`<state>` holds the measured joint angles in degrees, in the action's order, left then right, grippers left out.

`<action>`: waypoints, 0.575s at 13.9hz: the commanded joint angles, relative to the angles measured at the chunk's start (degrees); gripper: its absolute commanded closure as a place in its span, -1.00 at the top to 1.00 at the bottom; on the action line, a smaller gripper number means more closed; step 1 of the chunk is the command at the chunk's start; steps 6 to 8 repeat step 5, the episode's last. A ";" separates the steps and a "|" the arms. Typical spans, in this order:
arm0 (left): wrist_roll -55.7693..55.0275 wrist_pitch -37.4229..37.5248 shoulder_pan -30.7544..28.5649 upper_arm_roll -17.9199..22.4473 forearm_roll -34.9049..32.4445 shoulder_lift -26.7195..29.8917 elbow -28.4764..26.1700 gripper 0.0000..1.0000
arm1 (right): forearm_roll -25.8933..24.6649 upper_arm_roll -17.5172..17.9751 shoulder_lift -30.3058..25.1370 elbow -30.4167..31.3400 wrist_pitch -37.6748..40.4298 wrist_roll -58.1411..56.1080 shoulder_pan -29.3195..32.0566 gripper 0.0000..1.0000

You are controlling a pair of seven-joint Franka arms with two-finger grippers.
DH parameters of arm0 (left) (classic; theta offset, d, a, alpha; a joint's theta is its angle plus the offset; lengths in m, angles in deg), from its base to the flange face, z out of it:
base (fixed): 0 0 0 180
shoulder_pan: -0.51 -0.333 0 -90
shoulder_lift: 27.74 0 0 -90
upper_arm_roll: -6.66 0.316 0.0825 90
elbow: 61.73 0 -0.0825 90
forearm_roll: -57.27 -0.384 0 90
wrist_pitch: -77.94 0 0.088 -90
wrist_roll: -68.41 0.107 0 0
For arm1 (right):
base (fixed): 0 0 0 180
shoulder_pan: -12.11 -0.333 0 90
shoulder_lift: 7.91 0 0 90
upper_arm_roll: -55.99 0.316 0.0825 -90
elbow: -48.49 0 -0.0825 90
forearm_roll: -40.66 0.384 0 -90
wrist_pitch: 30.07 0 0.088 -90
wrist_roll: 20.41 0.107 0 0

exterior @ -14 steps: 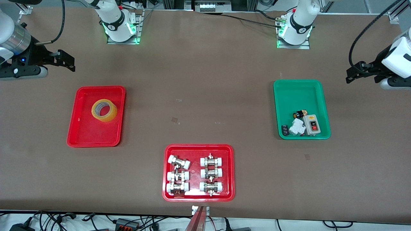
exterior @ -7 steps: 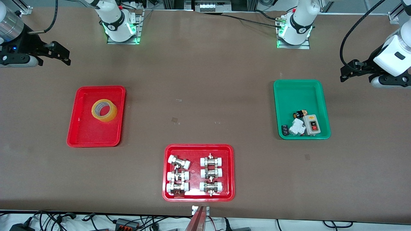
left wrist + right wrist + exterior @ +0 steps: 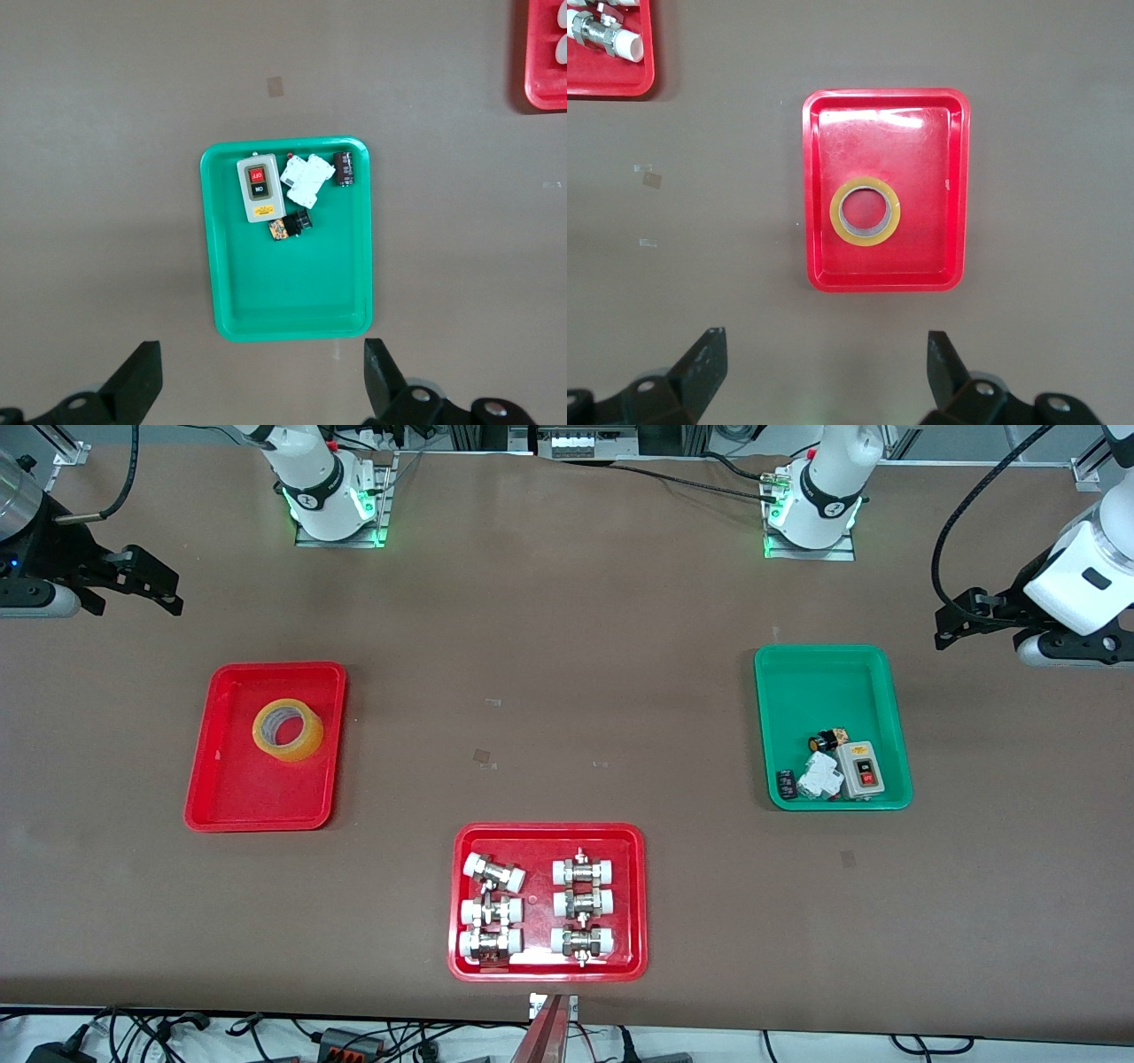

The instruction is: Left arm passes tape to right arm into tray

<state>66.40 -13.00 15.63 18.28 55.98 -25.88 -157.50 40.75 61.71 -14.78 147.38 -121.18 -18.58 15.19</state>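
The tape (image 3: 287, 730), a yellowish roll, lies flat in the plain red tray (image 3: 257, 793) toward the right arm's end of the table. In the right wrist view the tape (image 3: 868, 237) lies in the tray (image 3: 886, 142). My right gripper (image 3: 164, 589) is open and empty, over bare table beside the tray; its jaws stand wide apart in the right wrist view (image 3: 826, 359). My left gripper (image 3: 944, 627) is open and empty, over bare table at the left arm's end, beside the green tray; it also shows in the left wrist view (image 3: 259, 376).
A green tray (image 3: 824, 682) holds a switch box and small electrical parts; it also shows in the left wrist view (image 3: 292, 292). A red tray of white-capped fittings (image 3: 549, 834) stands near the front edge. The arm bases stand along the back edge.
The right gripper has drawn away from the red tray toward the table's end. The left gripper has shifted slightly toward the green tray. The tape has not moved.
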 commanded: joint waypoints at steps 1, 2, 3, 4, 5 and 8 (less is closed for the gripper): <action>-0.10 1.02 0.08 -0.46 0.76 0.77 0.23 1.00 | 0.97 0.08 0.98 -1.69 1.20 -0.34 0.43 1.00; -0.10 1.02 0.08 -0.46 0.76 0.77 0.23 1.00 | 0.97 -0.01 1.15 -1.60 1.29 -0.34 0.43 1.00; -0.01 1.02 0.08 -0.46 0.84 0.69 0.23 1.00 | 0.97 -0.01 1.15 -1.51 1.46 -0.42 0.43 1.00; -0.01 1.02 0.08 -0.55 0.84 0.68 0.23 1.00 | 0.97 -0.01 1.15 -1.60 1.38 -0.60 0.43 1.00; -0.10 0.94 0.17 -0.64 0.84 0.68 0.23 1.00 | 0.97 -0.01 1.24 -1.69 1.38 -0.69 0.43 1.00; -0.10 0.94 0.17 -0.64 0.84 0.68 0.23 1.00 | 0.97 -0.01 1.24 -1.69 1.38 -0.69 0.43 1.00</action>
